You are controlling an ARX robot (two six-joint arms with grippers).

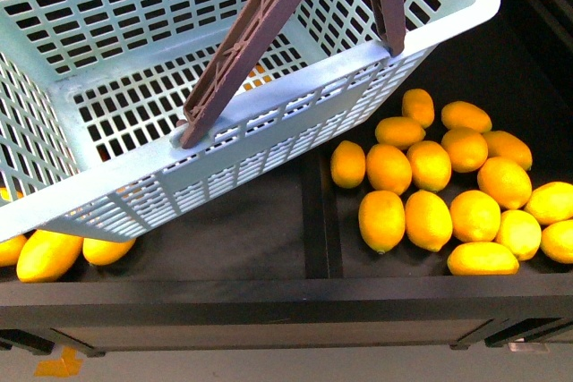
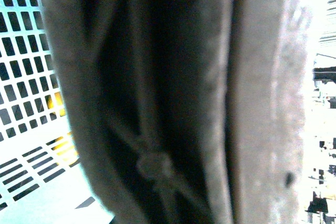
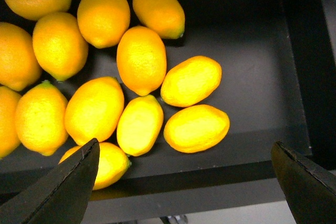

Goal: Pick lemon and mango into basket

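The basket [image 1: 269, 123] tilts over the left of the black tray [image 1: 260, 230], its brown handle [image 2: 157, 166] filling the left wrist view so closely that the left gripper's hold cannot be told. The right gripper [image 3: 185, 144] hovers, jaws spread wide, over the heap of yellow fruit [image 1: 430, 212] in the right compartment, where the lemon [image 3: 197, 128] lies at the heap's edge (bare floor beside it). It looks light, firm and apt to roll, so it is best pinched across its short middle.
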